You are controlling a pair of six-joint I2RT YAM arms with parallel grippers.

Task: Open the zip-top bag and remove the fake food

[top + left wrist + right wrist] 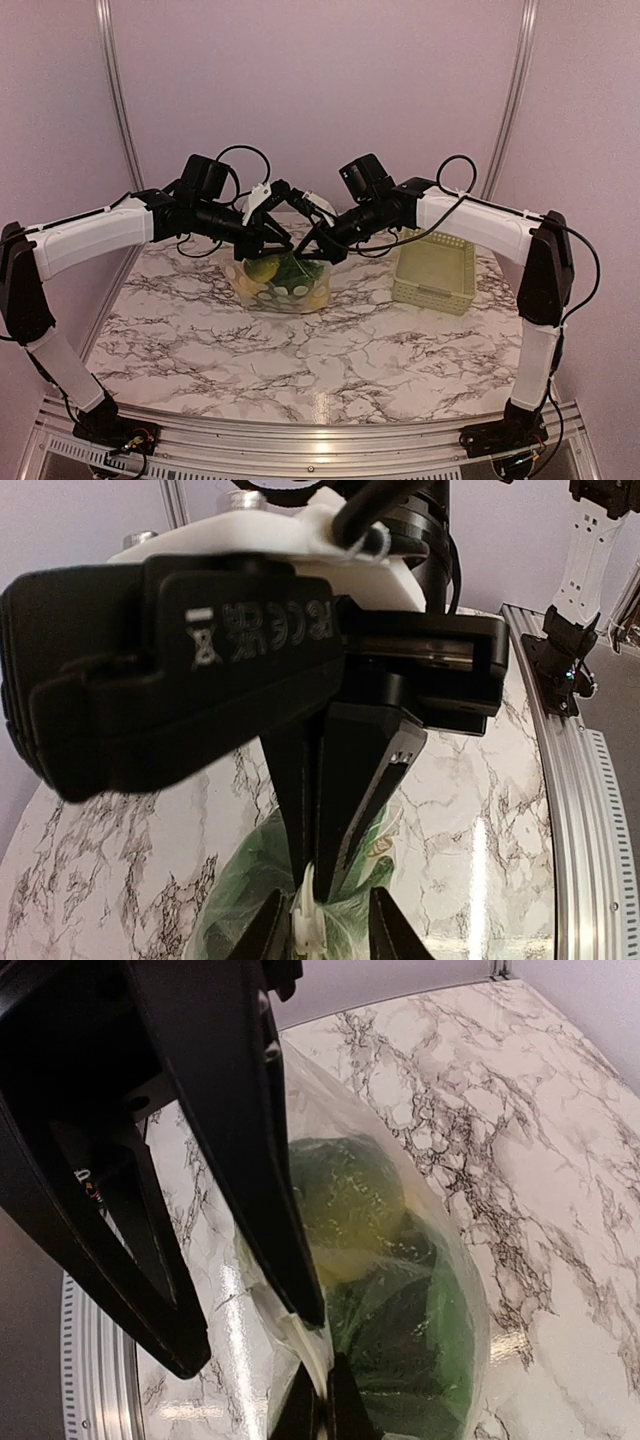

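1 zip-top bag (280,288) stood mid-frame on marble table (300,370), well off every edge; bare tabletop ran across lower frame. 1 pale green basket (435,270) sat right of frame, apart from it. The fake food (268,270) lay inside bag: yellow & green pcs, count unclear. 2 grippers met at bag top. Both wrist views showed how: left gripper (330,935) jaws apart, straddling white zip strip (306,930); right gripper (318,872) pinched shut on that strip.
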